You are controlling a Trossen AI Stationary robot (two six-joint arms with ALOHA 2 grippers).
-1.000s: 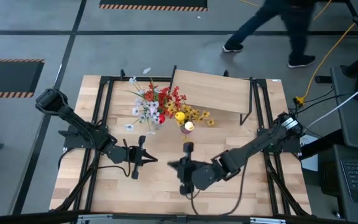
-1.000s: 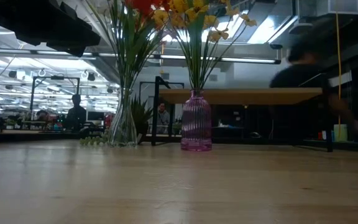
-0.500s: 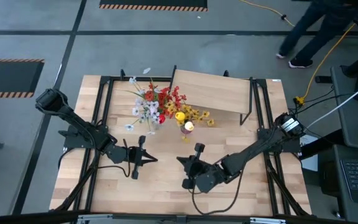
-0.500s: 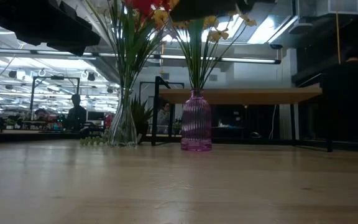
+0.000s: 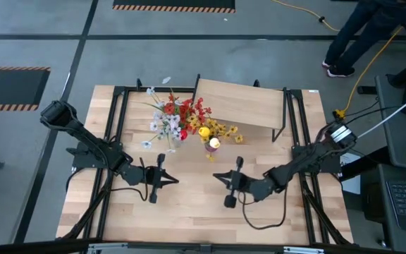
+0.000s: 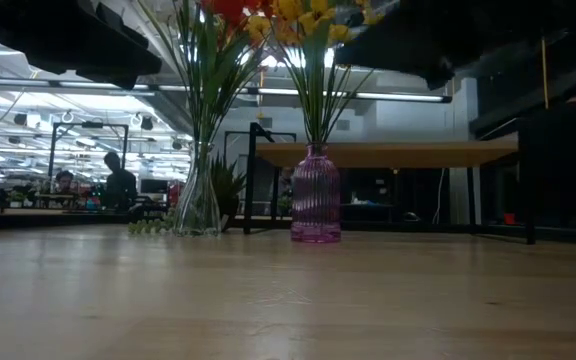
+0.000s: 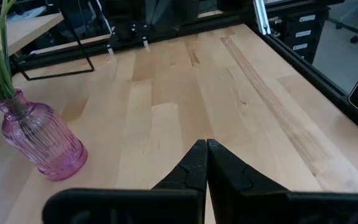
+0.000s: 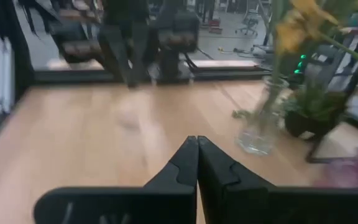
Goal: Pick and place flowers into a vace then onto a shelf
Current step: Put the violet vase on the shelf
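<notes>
Two bunches of flowers stand in vases near the table's far middle. White and red blossoms [image 5: 175, 116] are in a clear glass vase [image 6: 199, 198], and yellow ones [image 5: 220, 130] are in a ribbed pink vase [image 6: 316, 200]. Both vases rest by their bases on the tabletop, in front of the shelf [image 5: 242, 102]. My left gripper [image 5: 175, 180] hovers shut to the near left of the vases, and the pink vase [image 7: 39, 140] shows in its wrist view. My right gripper [image 5: 216, 176] hovers shut to their near right, pointing toward the left, with nothing between its fingers [image 8: 197, 140].
Black frame rails [image 5: 111, 162] run along both sides of the table. A small green leafy plant [image 6: 226, 190] stands behind the clear vase. A person [image 5: 361, 32] walks on the floor beyond the far right corner. Bare wood [image 5: 189, 219] lies along the near edge.
My right gripper has sunk and drawn back toward the table's right edge. It has tipped somewhat further, to nearly level, and stayed shut. The person beyond the table has walked off to the right. Vases and flowers have not moved.
</notes>
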